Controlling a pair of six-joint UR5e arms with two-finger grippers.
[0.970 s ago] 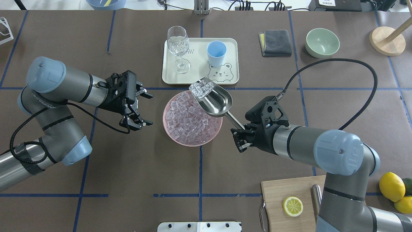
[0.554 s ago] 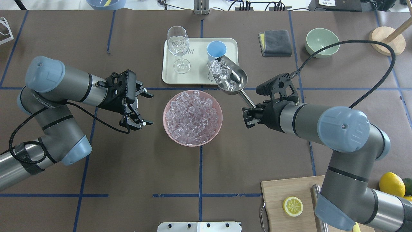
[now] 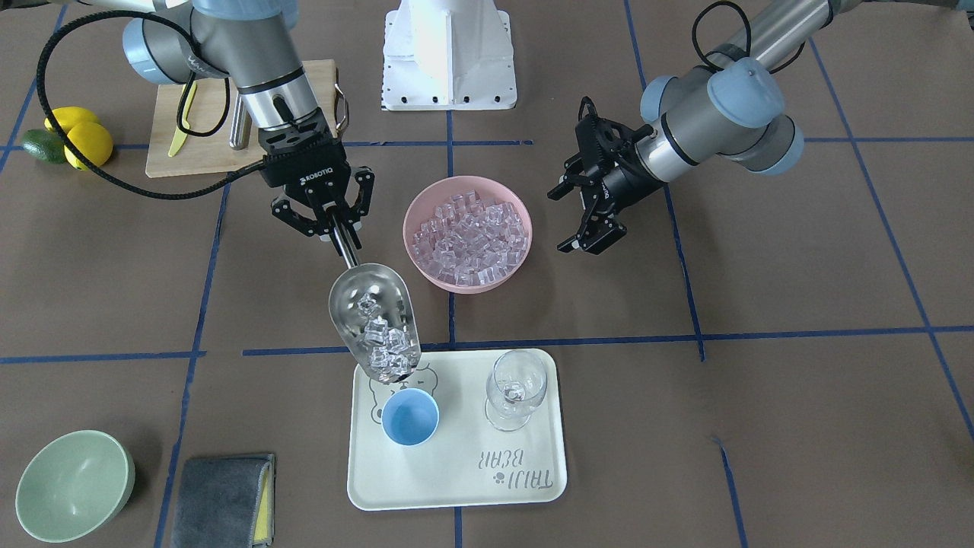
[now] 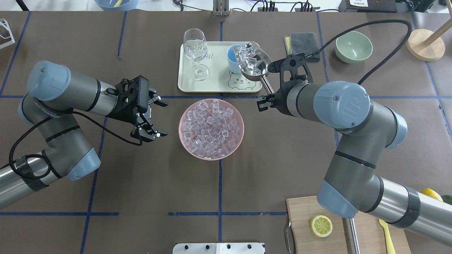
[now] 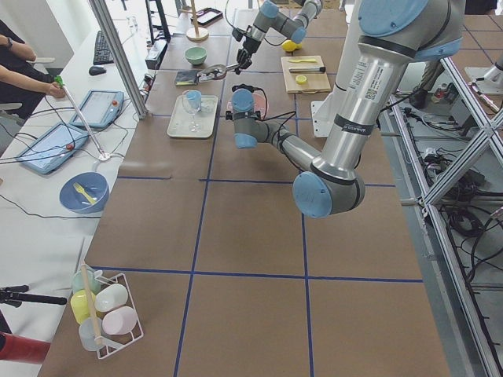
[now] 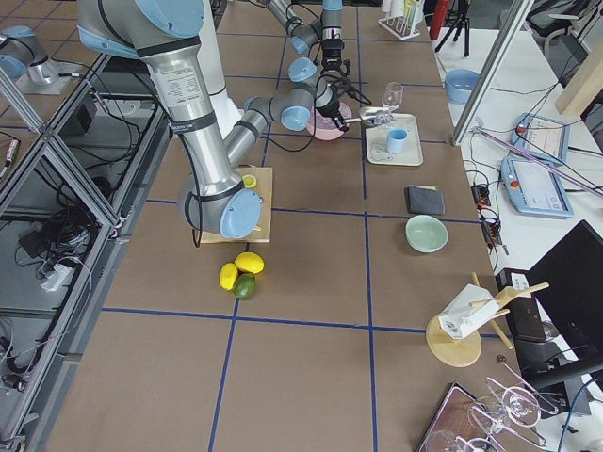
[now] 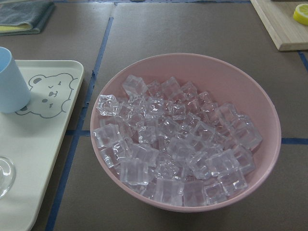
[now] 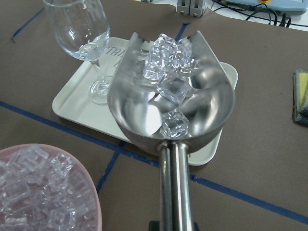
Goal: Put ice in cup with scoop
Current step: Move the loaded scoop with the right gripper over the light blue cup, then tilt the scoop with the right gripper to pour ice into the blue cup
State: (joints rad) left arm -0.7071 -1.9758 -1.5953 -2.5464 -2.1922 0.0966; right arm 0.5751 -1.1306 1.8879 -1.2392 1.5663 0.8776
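My right gripper point(image 3: 336, 225) is shut on the handle of the steel scoop point(image 3: 371, 316), which hangs over the near edge of the cream tray point(image 3: 456, 487). Several ice cubes point(image 8: 166, 67) lie in the scoop point(image 4: 255, 67), most near its front lip. That lip is just beside and above the light-blue cup point(image 3: 410, 417), and it covers the right side of the cup point(image 4: 231, 58). The cup's inside shows only blue. A pink bowl point(image 4: 180, 127) holds many more ice cubes point(image 7: 173, 144). My left gripper point(image 4: 164, 119) stands open left of the bowl, holding nothing.
A clear wine glass point(image 4: 195, 53) stands on the tray, left of the cup. A grey cloth point(image 3: 224, 487) and a pale green bowl point(image 4: 354, 46) lie beyond my right arm. A cutting board point(image 4: 307, 211) with a lemon slice is near the base, with lemons point(image 3: 84, 137) beside it.
My right arm has carried the loaded scoop from over the pink bowl, forward and to the right, up to the cup on the tray. The left arm has not moved.
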